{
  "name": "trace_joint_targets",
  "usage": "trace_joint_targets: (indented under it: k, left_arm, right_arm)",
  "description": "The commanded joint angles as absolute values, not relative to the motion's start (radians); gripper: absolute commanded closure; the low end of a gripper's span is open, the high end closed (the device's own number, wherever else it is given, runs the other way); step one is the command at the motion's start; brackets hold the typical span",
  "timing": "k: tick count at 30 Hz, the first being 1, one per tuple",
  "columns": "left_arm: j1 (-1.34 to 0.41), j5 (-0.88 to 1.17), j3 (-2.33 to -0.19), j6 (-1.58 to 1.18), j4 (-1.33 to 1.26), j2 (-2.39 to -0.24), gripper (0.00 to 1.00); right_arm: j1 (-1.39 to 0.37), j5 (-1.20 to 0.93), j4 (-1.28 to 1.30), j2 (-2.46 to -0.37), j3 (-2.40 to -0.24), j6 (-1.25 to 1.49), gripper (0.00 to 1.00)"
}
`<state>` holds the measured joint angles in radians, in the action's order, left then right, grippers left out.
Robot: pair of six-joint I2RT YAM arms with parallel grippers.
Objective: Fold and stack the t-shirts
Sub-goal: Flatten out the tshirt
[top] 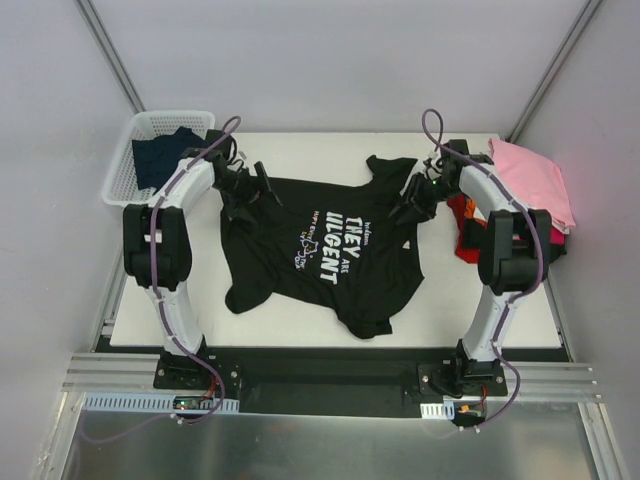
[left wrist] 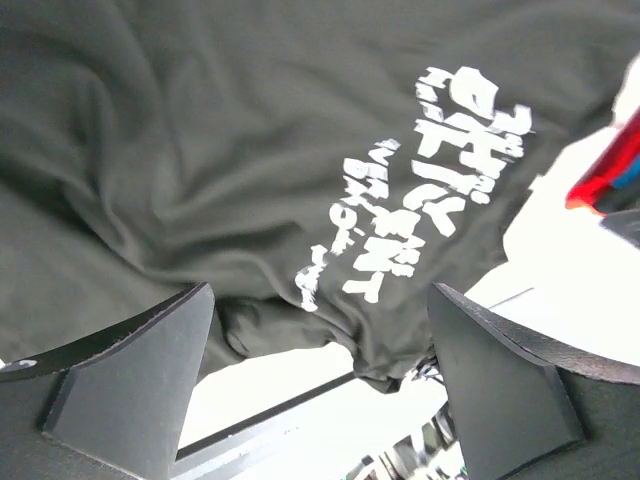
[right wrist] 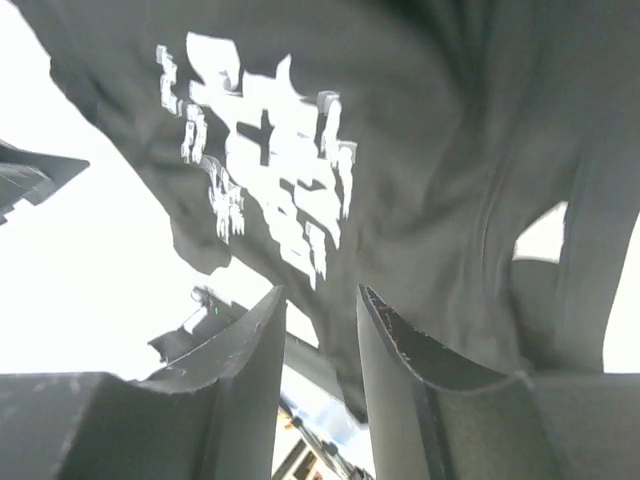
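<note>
Top view: black t-shirt (top: 320,250) lies spread and rumpled, print up, mid table (top: 480,300). Left gripper (top: 250,188) sits over its far-left edge, right gripper (top: 415,205) at its far-right edge. Navy tee (top: 165,155) is in the white basket (top: 125,190) far left, pink tee (top: 535,180) atop a pile far right. Left wrist: fingers (left wrist: 130,380) wide apart, nothing between, shirt beyond. Right wrist: jaws narrowly parted, released, no cloth pinched.

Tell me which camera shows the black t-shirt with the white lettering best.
Top external: the whole black t-shirt lies spread on the table, outline and lettering visible. The left wrist view shows only rumpled cloth and blurred lettering; the right wrist view, much the same.
</note>
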<state>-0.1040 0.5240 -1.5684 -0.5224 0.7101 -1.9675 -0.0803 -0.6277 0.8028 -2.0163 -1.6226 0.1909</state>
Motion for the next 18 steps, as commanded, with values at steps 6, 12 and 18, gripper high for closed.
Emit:
trace_joint_targets:
  k: [6,12,18]
  left_arm:
    - [-0.233,0.508,-1.317,-0.535,0.706,-1.677,0.11]
    - [-0.222,0.445,-1.016,-0.588,0.640,-1.487,0.09]
    - [-0.109,0.331,-0.897,-0.591,0.650,-1.382,0.10]
  right_arm:
    - [-0.112,-0.643,0.730,-1.682,-1.185,0.173,0.62]
    - [-0.149,-0.657,0.742,-1.657,-1.138,0.146,0.62]
    - [-0.161,-0.647,0.770,-1.664,-1.146,0.140,0.63]
